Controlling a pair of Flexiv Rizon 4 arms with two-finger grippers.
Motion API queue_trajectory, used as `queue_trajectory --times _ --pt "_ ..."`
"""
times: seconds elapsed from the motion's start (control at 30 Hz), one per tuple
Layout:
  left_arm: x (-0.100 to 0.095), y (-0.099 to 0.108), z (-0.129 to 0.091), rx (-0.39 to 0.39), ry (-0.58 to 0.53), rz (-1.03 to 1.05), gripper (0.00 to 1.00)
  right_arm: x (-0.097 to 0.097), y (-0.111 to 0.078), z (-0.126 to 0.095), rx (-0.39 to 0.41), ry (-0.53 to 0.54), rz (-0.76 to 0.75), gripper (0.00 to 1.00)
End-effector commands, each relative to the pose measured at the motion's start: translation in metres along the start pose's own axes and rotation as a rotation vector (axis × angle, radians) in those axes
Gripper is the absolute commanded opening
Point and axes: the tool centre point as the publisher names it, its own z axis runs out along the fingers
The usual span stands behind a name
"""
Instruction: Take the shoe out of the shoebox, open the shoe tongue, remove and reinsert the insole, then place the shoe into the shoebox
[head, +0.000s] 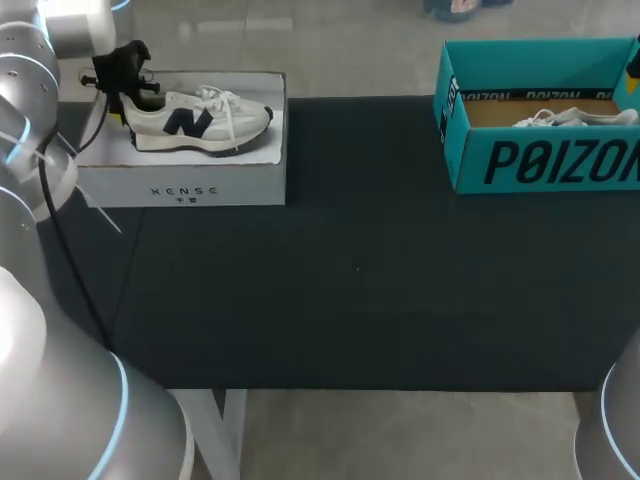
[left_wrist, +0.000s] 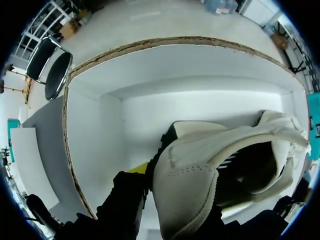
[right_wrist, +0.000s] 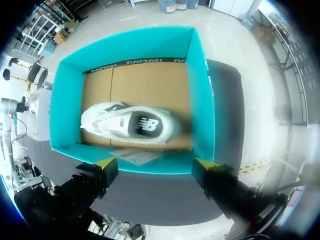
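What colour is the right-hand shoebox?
The shoebox is teal, floor brown; clearest in right wrist view.

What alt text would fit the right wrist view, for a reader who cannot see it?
A white shoe lies inside an open teal shoebox on a dark table, seen from above. The right gripper hovers above the box, its yellow-tipped fingers open.
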Motion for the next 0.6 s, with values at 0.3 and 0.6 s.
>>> queue_trajectory --times 0.3,0.6 --pt "-0.01 -0.003 -0.067 -0.103 0.008 -0.031 0.0 0.0 0.001 0.0 0.0 0.001 0.0 1.0" --pt "0.008 0.021 -0.132 -0.057 -0.033 -0.104 0.0 0.0 0.001 0.0 0.0 0.001 0.0 1.0"
